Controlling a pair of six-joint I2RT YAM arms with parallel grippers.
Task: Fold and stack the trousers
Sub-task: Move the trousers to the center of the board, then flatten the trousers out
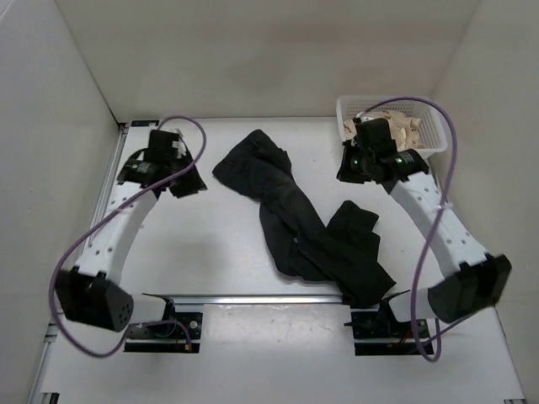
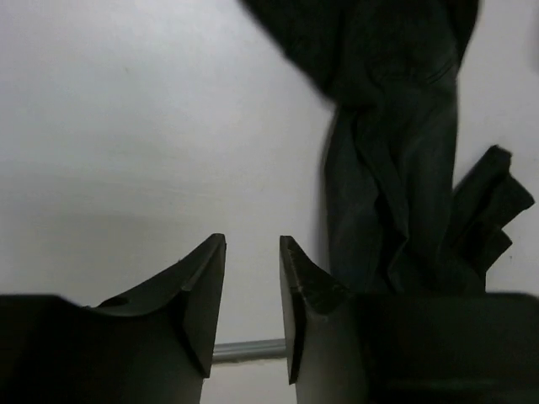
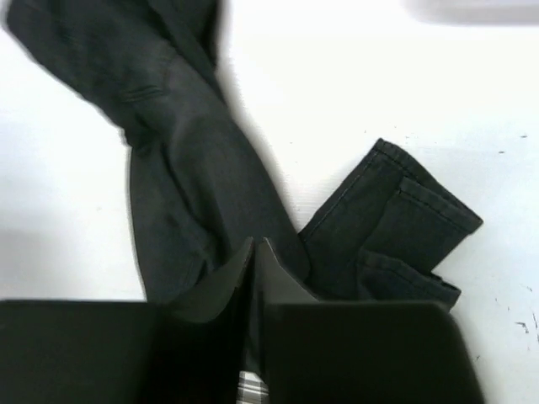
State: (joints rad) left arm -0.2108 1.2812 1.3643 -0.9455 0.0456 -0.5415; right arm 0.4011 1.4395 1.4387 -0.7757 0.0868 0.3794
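The black trousers (image 1: pixel 307 223) lie crumpled and twisted across the middle of the table, one end at the back centre, the other near the front right. They also show in the left wrist view (image 2: pixel 396 160) and in the right wrist view (image 3: pixel 194 168). My left gripper (image 1: pixel 187 187) is at the back left, apart from the trousers, open and empty; in its wrist view (image 2: pixel 253 252) bare table shows between the fingers. My right gripper (image 1: pixel 348 172) hovers at the back right, shut and empty; in its wrist view (image 3: pixel 255 246) it hangs above the fabric.
A white mesh basket (image 1: pixel 434 141) with beige cloth (image 1: pixel 408 130) stands at the back right corner, just behind my right wrist. White walls enclose the table on three sides. A metal rail (image 1: pixel 253 297) runs along the front by the arm bases.
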